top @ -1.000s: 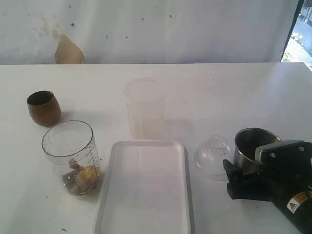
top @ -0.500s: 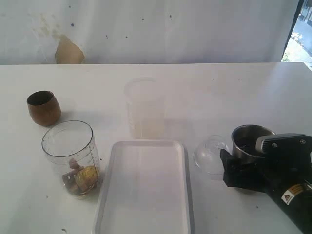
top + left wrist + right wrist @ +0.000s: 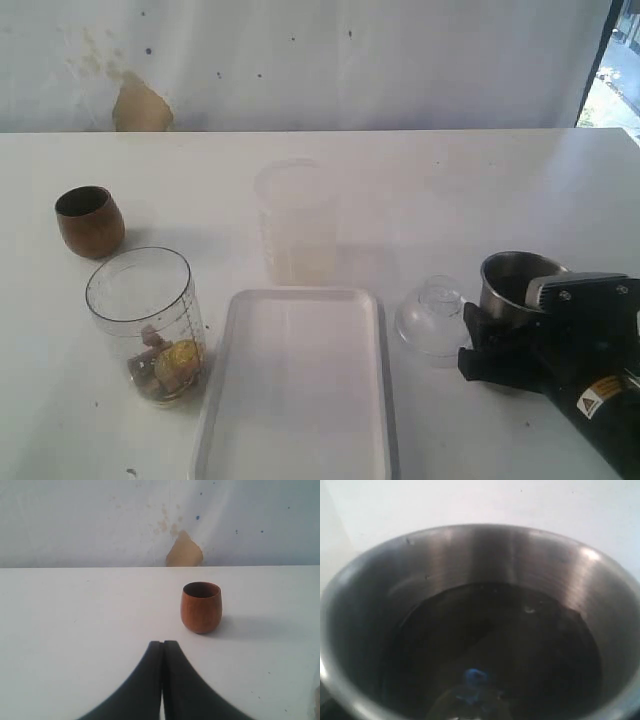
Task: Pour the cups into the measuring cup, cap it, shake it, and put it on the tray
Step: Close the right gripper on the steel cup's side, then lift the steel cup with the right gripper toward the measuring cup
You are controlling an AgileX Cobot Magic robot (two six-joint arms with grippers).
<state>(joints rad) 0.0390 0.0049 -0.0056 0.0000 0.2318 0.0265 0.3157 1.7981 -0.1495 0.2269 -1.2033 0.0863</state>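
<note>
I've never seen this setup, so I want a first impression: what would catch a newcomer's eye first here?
The black right gripper, low on the right of the exterior view, sits close up against the steel tumbler. Next is the large white tray at front centre, with the clear measuring cup to its left holding small pieces at its bottom.

The white table runs back to a pale wall at its far edge. On its left part stands the brown wooden cup. Closer to the near edge is the clear measuring cup, with small pieces at its bottom. The tray lies in the middle, near side. Behind it stands a frosted beaker. On the right part lies a clear domed lid, with the steel tumbler just beside it.
</note>
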